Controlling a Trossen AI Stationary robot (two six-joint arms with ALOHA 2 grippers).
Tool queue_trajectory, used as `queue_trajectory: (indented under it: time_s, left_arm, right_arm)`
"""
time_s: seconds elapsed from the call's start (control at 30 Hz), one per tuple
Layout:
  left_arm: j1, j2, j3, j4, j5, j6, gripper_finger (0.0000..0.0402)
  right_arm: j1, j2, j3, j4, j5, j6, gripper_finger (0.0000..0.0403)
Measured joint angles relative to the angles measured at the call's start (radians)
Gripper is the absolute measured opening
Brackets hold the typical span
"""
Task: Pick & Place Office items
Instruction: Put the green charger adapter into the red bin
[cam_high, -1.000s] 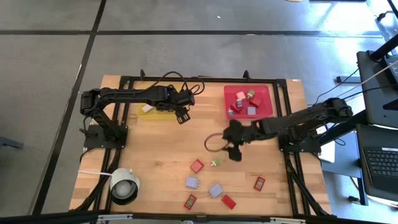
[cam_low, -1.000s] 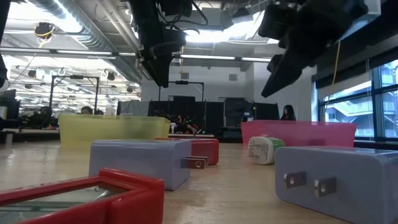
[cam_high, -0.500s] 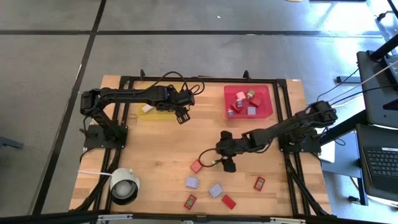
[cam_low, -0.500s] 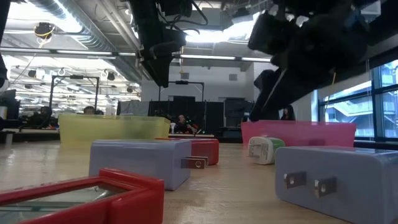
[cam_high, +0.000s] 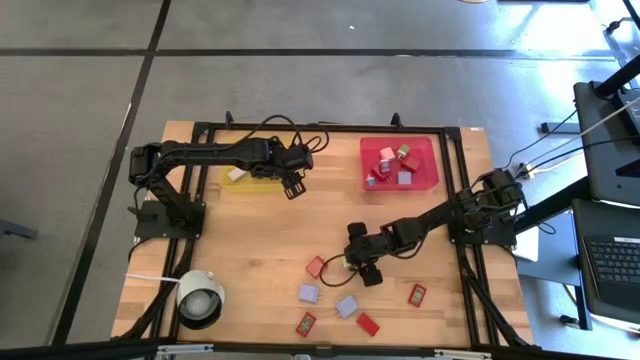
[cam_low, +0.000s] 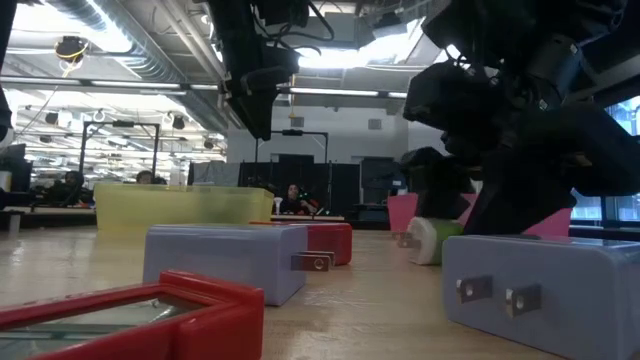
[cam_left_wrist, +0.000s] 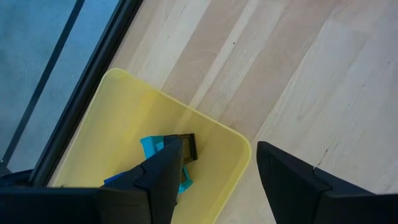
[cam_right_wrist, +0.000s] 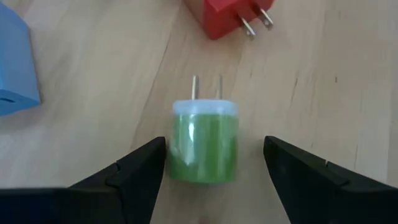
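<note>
Reached down low to the table since a second ago: right gripper (cam_high: 358, 263), just below the middle of the high view. Fingers open, one on each side of the little green plug (cam_right_wrist: 204, 140), not squeezing yet. Looks ready for a grab. Red tray (cam_high: 428, 150) waiting at upper right, some items already inside. Left gripper (cam_high: 293, 181) not moved, hanging open at the corner of the yellow tray (cam_high: 256, 182), upper left. Red plug (cam_high: 316, 267) just beside the green one, on its left, so little room there. Lilac blocks (cam_high: 309, 294) lower down. Plenty of bare wood on the way up to the red tray.
</note>
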Motion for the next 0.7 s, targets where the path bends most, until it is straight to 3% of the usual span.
queue_trajectory:
  time_s: [0.23,0.6,0.7]
  left_arm:
    - [0.0,0.0,0.0,0.0,0.0,0.0,0.0203]
    - [0.0,0.0,0.0,0.0,0.0,0.0,0.02]
    - [0.0,0.0,0.0,0.0,0.0,0.0,0.0203]
  right_arm:
    - [0.001,0.003,0.0,0.01,0.003,0.048,0.0254]
    - [0.001,0.004,0.0,0.033,0.003,0.123,0.0142]
    - [0.001,0.004,0.0,0.037,0.02,0.212,0.0132]
